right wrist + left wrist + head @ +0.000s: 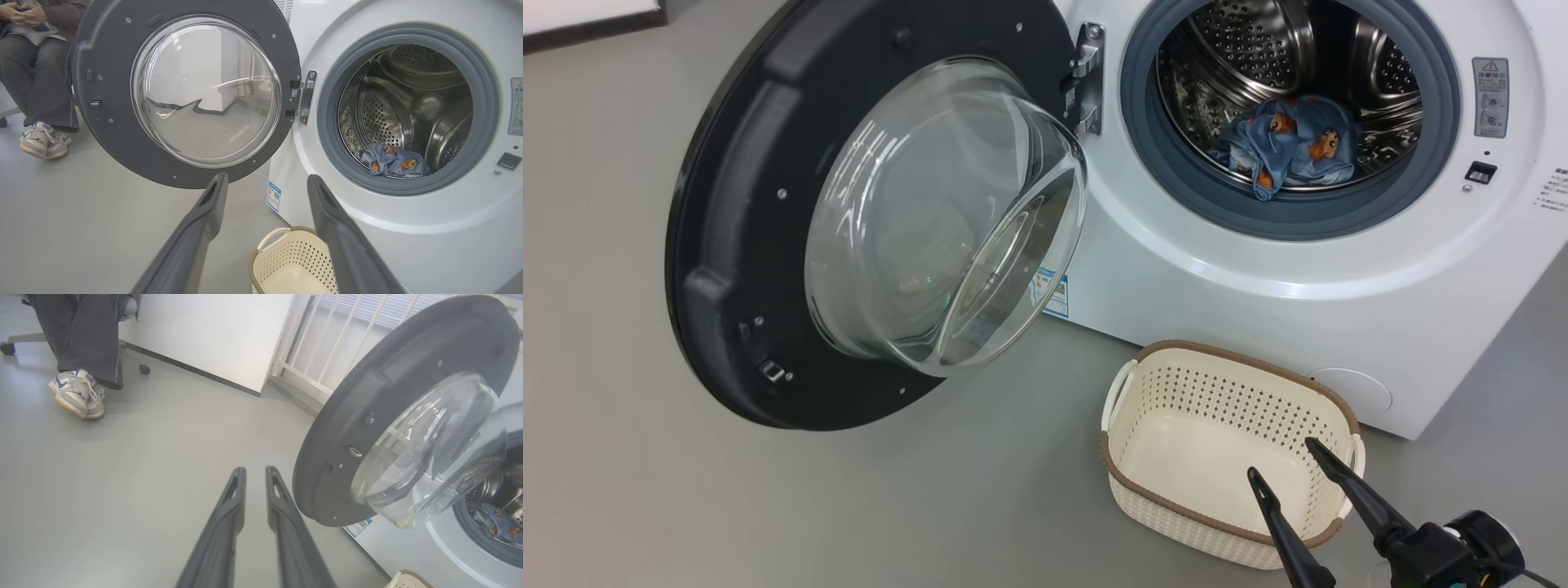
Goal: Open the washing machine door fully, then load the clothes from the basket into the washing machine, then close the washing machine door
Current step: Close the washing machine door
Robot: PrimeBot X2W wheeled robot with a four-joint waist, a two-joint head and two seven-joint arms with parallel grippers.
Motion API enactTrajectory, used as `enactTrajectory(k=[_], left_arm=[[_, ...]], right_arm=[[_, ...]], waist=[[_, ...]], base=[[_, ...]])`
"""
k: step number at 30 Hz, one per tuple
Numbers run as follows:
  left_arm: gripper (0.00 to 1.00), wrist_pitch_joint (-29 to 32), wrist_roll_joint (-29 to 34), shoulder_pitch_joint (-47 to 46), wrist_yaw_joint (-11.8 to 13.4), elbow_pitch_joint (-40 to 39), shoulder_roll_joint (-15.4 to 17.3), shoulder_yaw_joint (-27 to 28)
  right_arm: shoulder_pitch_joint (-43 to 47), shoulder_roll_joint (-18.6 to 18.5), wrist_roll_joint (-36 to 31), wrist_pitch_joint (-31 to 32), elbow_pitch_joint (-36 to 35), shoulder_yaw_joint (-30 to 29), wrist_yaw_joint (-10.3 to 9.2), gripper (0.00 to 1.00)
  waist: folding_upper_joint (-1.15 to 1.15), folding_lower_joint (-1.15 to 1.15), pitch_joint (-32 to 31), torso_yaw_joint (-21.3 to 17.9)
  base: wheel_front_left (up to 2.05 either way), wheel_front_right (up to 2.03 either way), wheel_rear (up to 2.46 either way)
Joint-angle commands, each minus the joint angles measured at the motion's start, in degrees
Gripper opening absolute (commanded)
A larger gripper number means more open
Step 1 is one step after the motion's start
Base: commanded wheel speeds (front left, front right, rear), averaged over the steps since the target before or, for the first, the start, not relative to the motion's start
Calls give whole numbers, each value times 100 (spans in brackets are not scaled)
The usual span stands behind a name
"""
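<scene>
White and boxy, the washing machine (1241, 278) takes up the right of my head view, its steel drum (1258, 49) ringed by a grey-blue gasket (1152, 155). The grey floor (849, 506) runs out to the left of it. The washing machine door (735, 245) stands swung wide on its hinge at the left of the opening – black inner face and bulging glass bowl (931, 220) turned towards me.

The basket (1225, 353) sits on the floor just in front of the machine, below and a little left of the opening, with its bare cream bottom showing. The clothes (1290, 143) lie in a small blue heap with orange prints at the bottom of the drum, just behind the gasket lip.

My right gripper (1281, 457) hangs over the basket's near right side, jaws spread wide and gripping nothing. In the left wrist view my left gripper (256, 470) points along the floor beside the door's outer edge – its jaws stand close together with a narrow gap, nothing between them.

A seated person's shoes (77, 394) rest on the floor well beyond the door. A small blue label (1055, 294) sticks to the machine's front, behind the glass bowl.
</scene>
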Motion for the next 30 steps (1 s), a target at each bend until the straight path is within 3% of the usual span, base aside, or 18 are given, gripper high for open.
enactTrajectory(k=[1, 6, 7, 9, 12, 16, 20, 26, 30], left_arm=[[0, -37, -108, -160, -38, -117, 17, 267], [0, -37, -1690, -503, -581, 133, 17, 1461], [0, -37, -2081, -714, -840, 369, 17, 1956], [0, -37, -2402, -978, -1053, 618, 21, 2408], [0, 18, -2901, -1453, -1129, 1224, 345, 2959], [0, 456, -3793, -2265, -1084, 2053, 1064, 3521], [0, 888, -4389, -3032, -960, 2594, 1635, 3731], [0, 1560, -4833, -3954, -453, 3011, 2141, 3543], [0, 1781, -5029, -4492, -227, 3096, 2257, 3413]], right_arm=[[-135, -41, 32, -28, -130, 113, 9, 100], [-48, 1, 25, -28, -143, 109, 9, 100], [-28, 8, 23, -28, -153, 106, 9, 100], [-18, 7, 28, -28, -153, 109, 9, 100], [-10, -7, 30, -28, -165, 119, 9, 100], [22, -51, 41, -28, -191, 102, 9, 100], [82, -80, 45, -28, -217, 69, 9, 100], [148, -147, 52, -28, -285, 49, 9, 100], [133, -288, 88, -28, -322, 34, 9, 100]], waist=[[0, 0, 3, 4], [0, 0, 28, 8], [0, 0, 51, 0], [0, 0, 72, -4], [0, 0, 111, -9], [0, 0, 187, -2], [0, 0, 256, 3], [0, 0, 440, -90], [0, 0, 620, -234]], base=[[0, 0, 0], [0, 0, 0], [0, 0, 0], [0, 0, 0], [0, 0, 0], [0, 0, 0], [0, 0, 0], [0, 0, 0], [0, 0, 0]])
